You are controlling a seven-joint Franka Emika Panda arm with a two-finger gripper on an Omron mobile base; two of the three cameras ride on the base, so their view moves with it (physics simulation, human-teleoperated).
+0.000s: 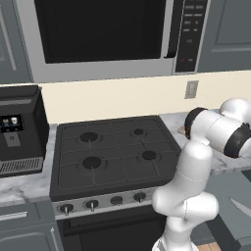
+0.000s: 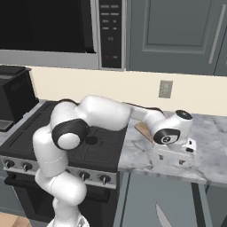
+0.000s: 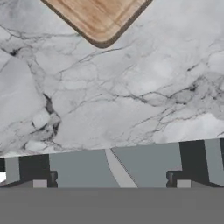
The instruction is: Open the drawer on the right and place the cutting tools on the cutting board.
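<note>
While you look through the hand view, the hand [image 3: 111, 183] points straight down at the marble counter [image 3: 131, 96], fingers [image 3: 40, 183] spread wide, nothing between them. Your hand hangs above the counter's front edge in the right base view [image 2: 175, 155]. The cutting board [image 3: 98, 17] lies flat on the counter, well behind that edge; one rounded corner shows. Below the edge, the drawer [image 3: 144, 164] stands open, grey inside. One cutting tool [image 3: 119, 168], a pale blade, lies in it, slanted. You see the same blade in the left base view [image 1: 241, 207]. The stove [image 1: 112, 152] sits left of the counter.
</note>
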